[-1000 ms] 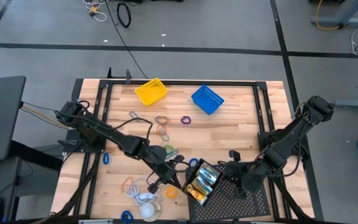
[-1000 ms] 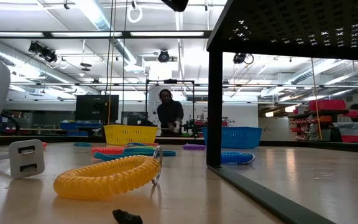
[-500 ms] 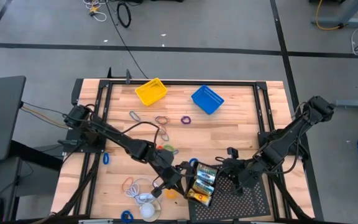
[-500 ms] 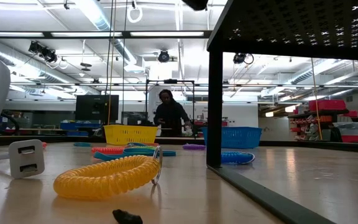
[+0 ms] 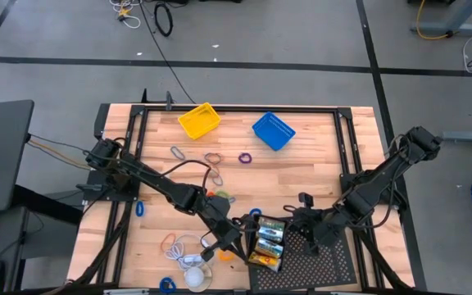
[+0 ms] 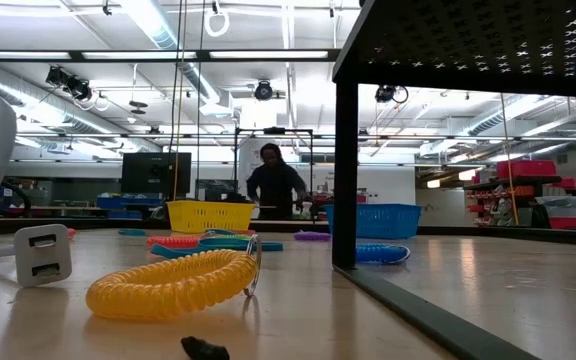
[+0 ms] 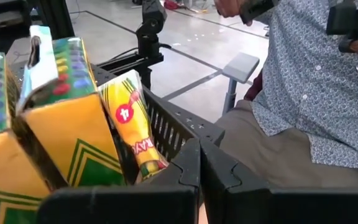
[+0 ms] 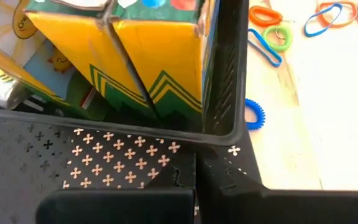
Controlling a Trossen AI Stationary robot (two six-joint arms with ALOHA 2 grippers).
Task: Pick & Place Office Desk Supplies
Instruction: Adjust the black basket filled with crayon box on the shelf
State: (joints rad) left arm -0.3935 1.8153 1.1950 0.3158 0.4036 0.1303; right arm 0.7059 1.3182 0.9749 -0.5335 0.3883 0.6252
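A small black mesh bin (image 5: 256, 223) holding yellow-and-green crayon boxes (image 5: 267, 240) stands at the left edge of the large black perforated tray (image 5: 322, 264), near the table's front. My left gripper (image 5: 238, 233) is shut at the bin's left side, and my right gripper (image 5: 295, 220) is shut at its far right corner. The crayon boxes (image 7: 61, 137) fill the left part of the left wrist view and stand upright behind the bin's rim (image 8: 104, 121) in the right wrist view. Coloured loops (image 5: 169, 242) lie loose on the wood. My left gripper has its shut fingertips (image 7: 188, 155) against the bin's slotted side wall (image 7: 166, 127), coming nearly level from the table's left. My own fingers hide whether any wall lies between them. My right gripper has its shut fingertips (image 8: 219, 171) just under the bin's rim at its corner (image 8: 236, 134), slanting down from the table's right. The bin's floor rests on the tray's cross-holed top (image 8: 104, 158).
A yellow basket (image 5: 198, 120) and a blue basket (image 5: 273, 131) stand at the far edge. A yellow coil loop (image 6: 173, 282), a blue coil (image 8: 253, 115) and a white cable bundle (image 5: 193, 266) lie near the bin. A person (image 7: 309, 93) sits beyond the table's front.
My left gripper has moved toward the table's right and near edge, against the bin. The bin with its crayon boxes has turned from slanted to nearly square with the table's edges, staying between both shut grippers.
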